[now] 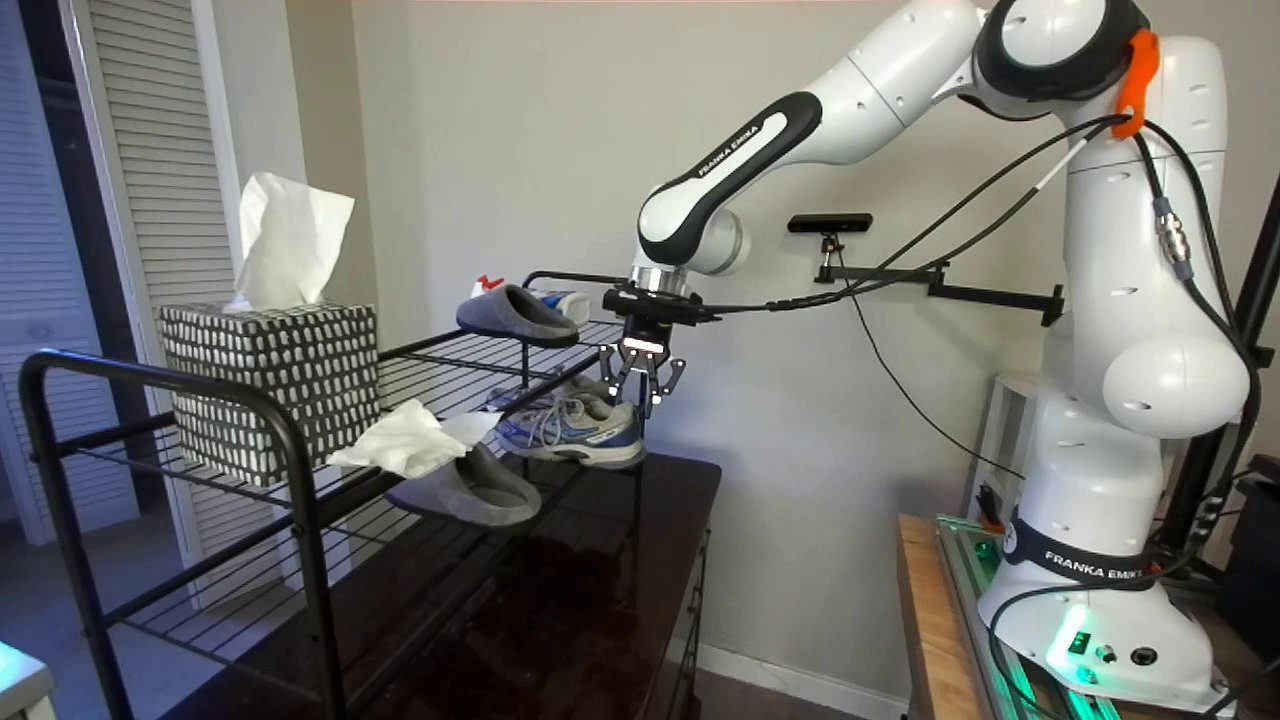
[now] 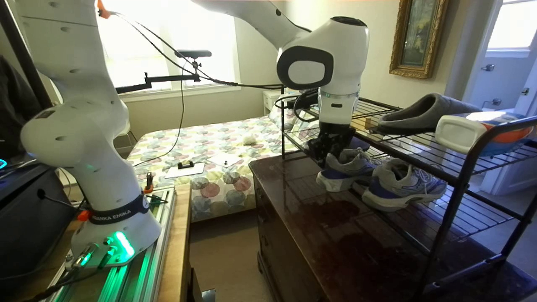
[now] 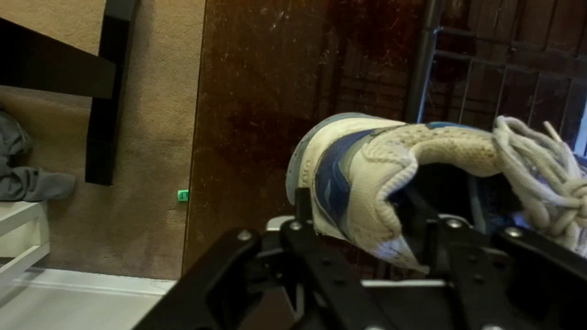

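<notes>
Tool (image 3: 367, 220) spread apart at heel of gray sneaker (image 3: 440, 144), contact unclear; sneaker low on black rack (image 1: 312, 560)

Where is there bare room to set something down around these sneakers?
Free: the dresser top, between the sneakers and its robot-side edge; also the upper wire shelf, between the tissue box, crumpled tissue and upper grey slipper. Crowded: the lower wire shelf, where the sneakers sit close together and the tool is at one heel.
</notes>
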Controlling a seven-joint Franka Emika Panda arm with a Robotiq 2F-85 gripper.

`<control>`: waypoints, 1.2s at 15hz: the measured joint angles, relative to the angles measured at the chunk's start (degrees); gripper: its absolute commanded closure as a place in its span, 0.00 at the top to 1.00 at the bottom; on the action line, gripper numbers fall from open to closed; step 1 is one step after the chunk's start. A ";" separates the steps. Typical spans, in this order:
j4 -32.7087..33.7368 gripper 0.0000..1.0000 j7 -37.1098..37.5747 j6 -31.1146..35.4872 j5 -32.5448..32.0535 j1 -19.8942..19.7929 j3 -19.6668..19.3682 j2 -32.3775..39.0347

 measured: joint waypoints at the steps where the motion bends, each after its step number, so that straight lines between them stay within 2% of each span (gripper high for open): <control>1: -0.21 0.91 0.00 0.00 0.00 0.00 -0.01 0.00; 3: -0.52 1.00 0.00 0.00 0.03 0.00 -0.01 0.02; 12: -1.48 1.00 -0.50 0.05 0.13 0.01 -0.01 -0.66; 18: -5.13 1.00 -5.52 3.11 4.63 0.00 -0.01 -5.12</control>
